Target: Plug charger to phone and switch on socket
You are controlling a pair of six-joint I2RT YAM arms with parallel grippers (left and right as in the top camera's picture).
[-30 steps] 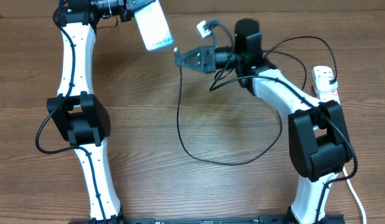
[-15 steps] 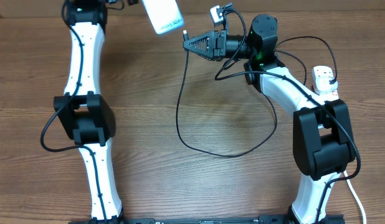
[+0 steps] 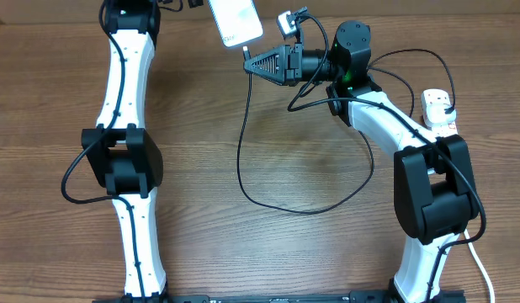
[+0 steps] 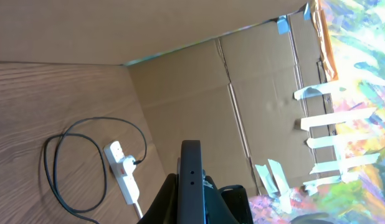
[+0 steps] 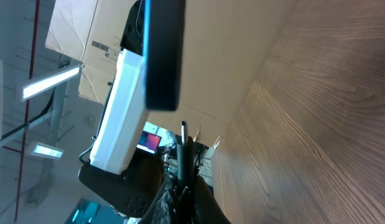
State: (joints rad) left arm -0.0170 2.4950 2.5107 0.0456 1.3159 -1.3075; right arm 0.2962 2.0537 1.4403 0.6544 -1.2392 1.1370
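Note:
My left gripper is shut on the phone, holding it up at the table's far edge with its lit screen to the overhead camera. In the left wrist view the phone stands edge-on between the fingers. My right gripper is shut on the charger's connector end, whose tip sits just below the phone's lower end. In the right wrist view that tip points at the phone's dark edge, a small gap apart. The black cable loops over the table to the white socket.
A cardboard wall backs the table's far edge. The socket lies near that wall with the cable coiled beside it. Its thick white cord runs off the front right. My left arm's white link stands close to the phone.
My left arm has carried the phone to the right and farther back. My right gripper rose and turned a little with the connector, then held near the phone's lower end.

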